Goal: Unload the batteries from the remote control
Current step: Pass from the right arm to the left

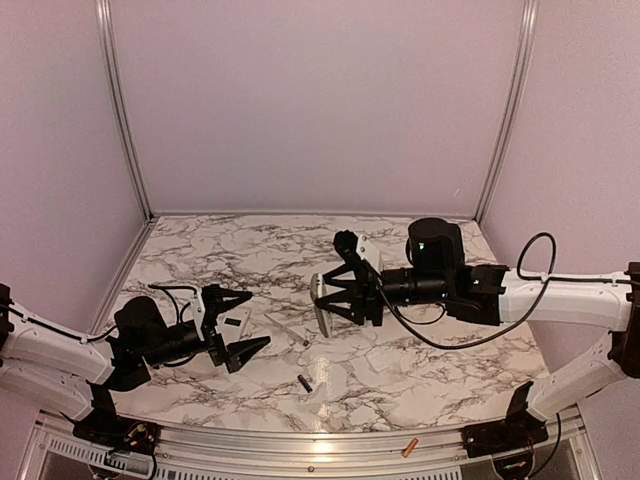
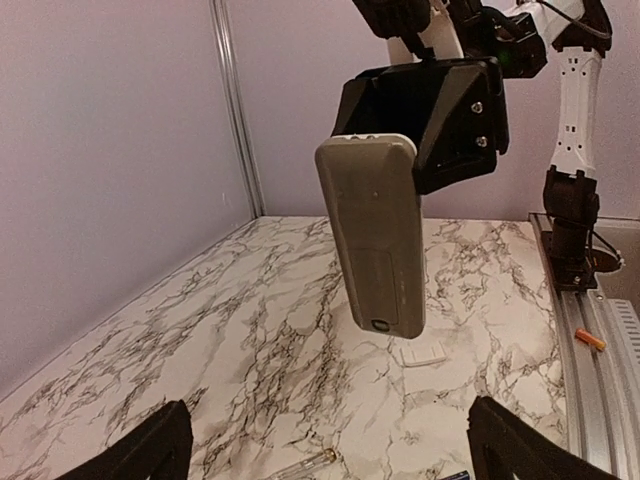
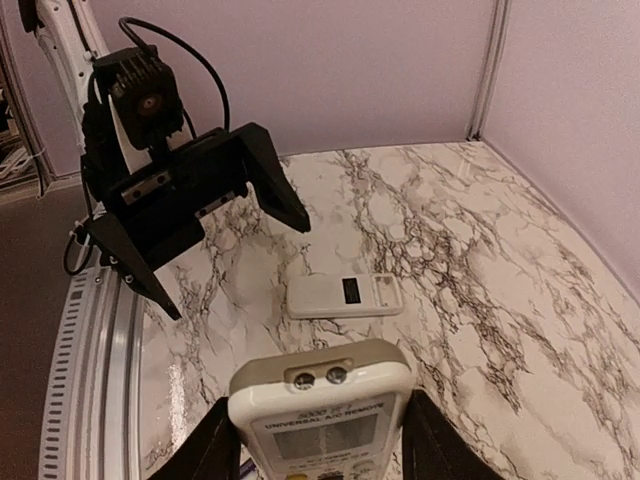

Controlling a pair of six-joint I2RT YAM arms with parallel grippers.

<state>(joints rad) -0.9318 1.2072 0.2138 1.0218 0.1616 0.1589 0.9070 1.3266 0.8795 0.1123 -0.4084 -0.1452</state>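
The remote control (image 1: 322, 305) is held clear of the marbled surface (image 1: 420, 380), a little right of its middle, by the right pincer (image 1: 335, 300), whose two fingers are clamped on the long sides of the casing. In the left wrist view the remote is seen hanging roughly upright, gripped at its upper end, with its plain grey back turned toward the left arm. In the right wrist view the printed front and the end with two small emitters are shown. Whether any cell is left inside cannot be told.

The left pincer (image 1: 255, 322) is held well above the near left part of the surface with its fingers spread wide apart and nothing between them. It is pointed toward the remote and kept apart from it.

Two batteries are seen outside the remote. A dark battery (image 1: 305, 382) is lying on the surface near its near edge, about midway between the two arms. An orange battery (image 1: 409, 448) is lying on the metal rail (image 1: 300, 445) along the near edge, right of centre.

A flat white piece (image 3: 345, 295) with a dark rectangular window is lying on the surface below and behind the left pincer's fingers. A thin pale rod (image 2: 305, 464), too small to be identified, is lying near it.
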